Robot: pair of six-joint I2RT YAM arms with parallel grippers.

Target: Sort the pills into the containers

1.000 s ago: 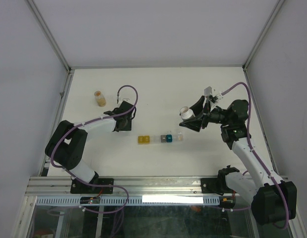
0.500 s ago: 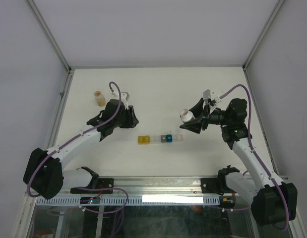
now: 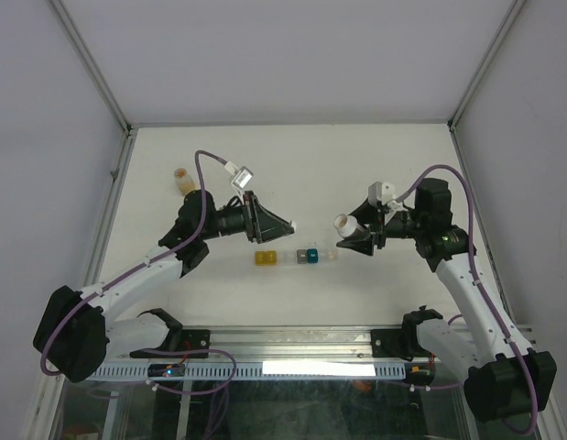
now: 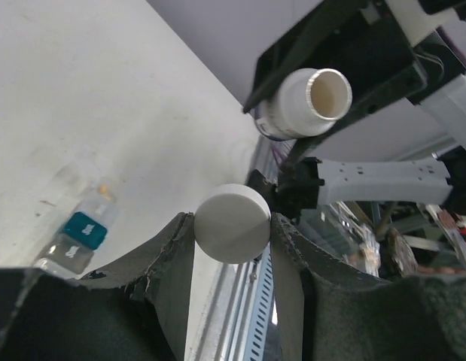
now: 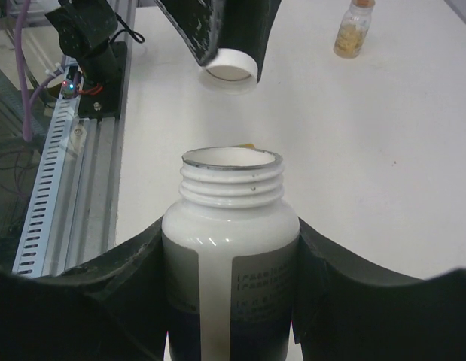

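Right hand point(image 5: 229, 252) clamps an open white plastic bottle point(image 5: 231, 197) held nearly level, its mouth toward the left hand; left hand point(image 4: 233, 229) pinches its round white cap point(image 4: 233, 222).

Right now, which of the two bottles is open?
The white bottle in the right hand: its threaded neck is bare, and the left hand holds a white cap. The small amber bottle, standing on the table, looks capped.

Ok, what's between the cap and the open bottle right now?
Nothing: top view shows bare table between cap and bottle; the containers lie just nearer, off that line.
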